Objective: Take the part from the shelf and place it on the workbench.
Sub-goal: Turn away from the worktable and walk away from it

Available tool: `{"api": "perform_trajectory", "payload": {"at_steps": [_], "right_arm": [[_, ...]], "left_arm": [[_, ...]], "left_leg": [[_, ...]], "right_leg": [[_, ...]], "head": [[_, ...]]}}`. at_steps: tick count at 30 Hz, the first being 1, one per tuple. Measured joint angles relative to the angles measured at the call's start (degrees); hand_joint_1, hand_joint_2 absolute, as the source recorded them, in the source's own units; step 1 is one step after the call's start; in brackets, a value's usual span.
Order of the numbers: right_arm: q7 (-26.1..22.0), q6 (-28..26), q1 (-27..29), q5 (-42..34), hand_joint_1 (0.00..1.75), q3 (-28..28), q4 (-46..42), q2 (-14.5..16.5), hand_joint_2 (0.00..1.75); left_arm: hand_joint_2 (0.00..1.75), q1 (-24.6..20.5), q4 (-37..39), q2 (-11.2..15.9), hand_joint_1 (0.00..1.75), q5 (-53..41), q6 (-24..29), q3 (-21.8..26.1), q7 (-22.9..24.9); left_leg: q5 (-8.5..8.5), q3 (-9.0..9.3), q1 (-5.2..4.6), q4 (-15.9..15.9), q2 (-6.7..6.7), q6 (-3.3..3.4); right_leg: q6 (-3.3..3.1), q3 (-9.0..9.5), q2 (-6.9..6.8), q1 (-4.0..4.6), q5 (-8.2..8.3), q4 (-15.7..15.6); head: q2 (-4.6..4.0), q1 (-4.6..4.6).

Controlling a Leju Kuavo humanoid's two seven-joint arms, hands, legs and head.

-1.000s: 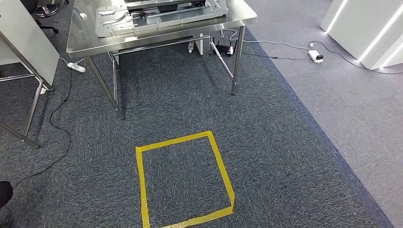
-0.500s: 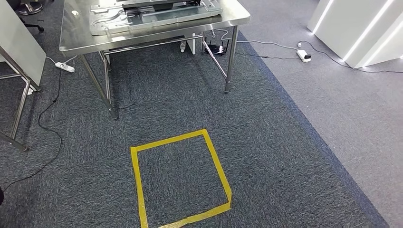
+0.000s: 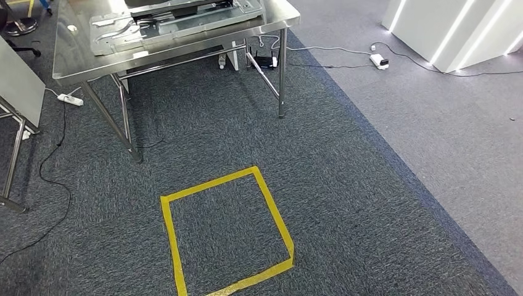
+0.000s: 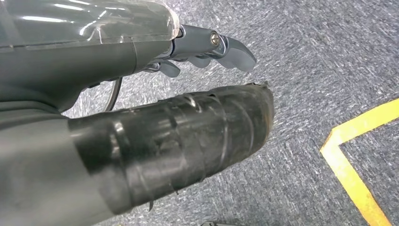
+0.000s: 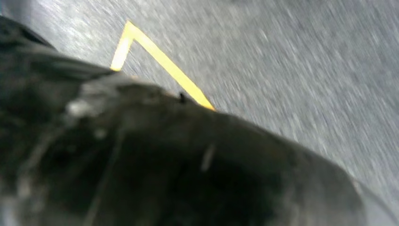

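Observation:
The steel workbench [image 3: 74, 61] stands at the back left of the head view, and a flat sheet-metal part [image 3: 179, 15] lies on it. On the dark carpet in front of it is a square of yellow tape [image 3: 272, 213]. My left hand [image 4: 179, 127] hangs over the carpet near a tape corner [image 4: 357, 136]. Its black-taped thumb sticks out, its fingers [image 4: 226, 47] are slightly bent, and it holds nothing. My right hand [image 5: 164, 165] is a dark blur above another tape corner [image 5: 160, 59]; how its fingers lie is unclear.
A second table's legs [image 3: 15, 142] and a white power strip [image 3: 70, 98] with cables are at the left. More cables and a socket block [image 3: 377, 60] lie on lighter carpet at the back right, near white lit panels [image 3: 444, 31].
The whole head picture has slid left: the camera has moved, not the things. The workbench and the tape square now sit further left in the frame.

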Motion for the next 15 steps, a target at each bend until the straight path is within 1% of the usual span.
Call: {"api": "perform_trajectory", "payload": {"at_steps": [1, 2, 3, 4, 5, 6, 7, 8, 9, 10, 11, 12, 13, 14, 15], "right_arm": [[-0.08, 0.47, -0.16, 0.27, 0.00, 0.00, 1.00, -0.04, 0.00], [-0.17, 0.95, -0.36, 0.59, 0.00, 0.00, 1.87, -0.09, 0.00], [-0.21, 1.44, -0.60, 0.97, 0.00, 0.01, 2.69, -0.14, 0.00], [-0.15, 1.93, -0.83, 1.44, 0.00, 0.05, 3.36, -0.22, 0.00], [-0.03, 2.46, -1.00, 2.03, 0.00, 0.13, 4.01, -0.33, 0.00], [0.11, 2.94, -1.09, 2.70, 0.00, 0.25, 4.58, -0.42, 0.00], [0.24, 3.34, -1.11, 3.36, 0.00, 0.42, 5.06, -0.52, 0.00], [0.25, 3.58, -1.10, 3.98, 0.00, 0.62, 5.50, -0.61, 0.00], [0.18, 3.72, -1.12, 4.49, 0.00, 0.85, 5.90, -0.66, 0.00], [0.11, 3.82, -1.21, 4.89, 0.00, 1.09, 6.26, -0.72, 0.00], [0.05, 3.97, -1.30, 5.25, 0.00, 1.35, 6.65, -0.76, 0.00], [0.04, 4.20, -1.40, 5.53, 0.00, 1.61, 7.02, -0.76, 0.00], [0.08, 4.45, -1.47, 5.81, 0.00, 1.85, 7.39, -0.75, 0.00], [0.13, 4.66, -1.48, 6.09, 0.00, 2.10, 7.76, -0.75, 0.00], [0.17, 4.78, -1.47, 6.31, 0.00, 2.32, 8.07, -0.74, 0.00]], "left_arm": [[0.00, 0.02, 0.00, 0.00, 0.00, -0.06, 0.03, 0.01, 0.01], [0.00, 0.02, 0.00, 0.01, 0.00, -0.11, 0.05, 0.03, 0.01], [0.00, 0.06, 0.00, 0.02, 0.00, -0.15, 0.07, 0.08, 0.02], [0.00, 0.06, 0.00, 0.02, 0.00, -0.17, 0.08, 0.15, 0.02], [0.00, 0.02, 0.00, 0.01, 0.00, -0.22, 0.08, 0.22, 0.04], [0.00, -0.06, 0.00, 0.01, 0.00, -0.27, 0.08, 0.28, 0.08], [0.00, -0.16, 0.00, -0.02, 0.00, -0.30, 0.07, 0.32, 0.10], [0.00, -0.21, 0.00, -0.08, 0.00, -0.27, 0.03, 0.35, 0.13], [0.00, -0.20, 0.00, -0.15, 0.00, -0.19, -0.02, 0.40, 0.10], [0.00, -0.15, 0.00, -0.22, 0.00, -0.09, -0.08, 0.46, 0.04], [0.00, -0.08, 0.00, -0.28, 0.00, 0.07, -0.14, 0.52, -0.07], [0.00, 0.00, 0.00, -0.30, 0.00, 0.19, -0.19, 0.56, -0.22], [0.00, 0.08, 0.00, -0.31, 0.00, 0.31, -0.22, 0.58, -0.34], [0.00, 0.14, 0.00, -0.31, 0.00, 0.42, -0.25, 0.60, -0.45], [0.00, 0.14, 0.00, -0.32, 0.00, 0.47, -0.25, 0.61, -0.52]], "left_leg": [[1.86, 1.39, -0.01, -2.71, -0.19, 0.20], [4.02, 3.52, -0.04, -7.08, -1.06, 0.56], [5.62, 5.44, -0.04, -11.18, -2.27, 0.94], [6.53, 6.74, -0.08, -14.05, -3.21, 1.24], [6.89, 7.47, -0.15, -15.80, -3.96, 1.47], [6.81, 7.53, -0.21, -16.02, -3.91, 1.59], [6.99, 7.60, -0.19, -16.19, -3.37, 1.75], [7.26, 7.75, -0.04, -16.56, -2.74, 2.02], [7.58, 7.90, 0.15, -17.01, -2.07, 2.40], [7.87, 8.00, 0.35, -17.46, -1.34, 2.72], [8.04, 8.03, 0.41, -17.71, -0.57, 2.94], [8.07, 7.96, 0.36, -17.77, 0.09, 3.07], [8.03, 7.91, 0.32, -17.75, 0.84, 3.05], [7.97, 7.91, 0.29, -17.73, 1.55, 3.01], [7.87, 7.95, 0.29, -17.68, 2.25, 2.93]], "right_leg": [[0.03, 0.01, 0.56, 0.05, 0.02, 0.10], [0.07, 0.01, 1.16, 0.08, 0.04, 0.22], [0.22, -0.07, 1.70, 0.19, 0.06, 0.42], [0.45, -0.25, 2.21, 0.20, 0.11, 0.56], [0.77, -0.46, 2.71, 0.16, 0.20, 0.65], [1.16, -0.66, 3.17, 0.11, 0.33, 0.64], [1.54, -0.81, 3.68, 0.06, 0.50, 0.53], [1.83, -0.93, 3.70, 0.09, 0.50, 0.65], [2.05, -1.33, 3.03, 0.19, -0.09, 1.44], [2.23, -2.26, 1.93, 0.26, -1.39, 3.39], [2.39, -3.70, 0.56, 0.18, -3.25, 6.49], [2.60, -5.53, -0.51, 0.06, -5.32, 10.31], [2.84, -7.24, -1.06, -0.13, -6.81, 13.89], [3.05, -8.20, -1.37, -0.30, -7.29, 16.01], [3.19, -8.10, -1.62, -0.46, -6.64, 15.99]], "head": [[0.00, 0.00], [0.00, 0.01], [0.00, 0.02], [0.00, 0.02], [0.00, 0.02], [0.00, 0.03], [0.00, 0.03], [0.00, 0.04], [0.00, 0.16], [0.00, 0.27], [0.00, 0.38], [0.00, 0.50], [0.00, 0.49], [0.00, 0.49], [0.00, 0.49]]}}
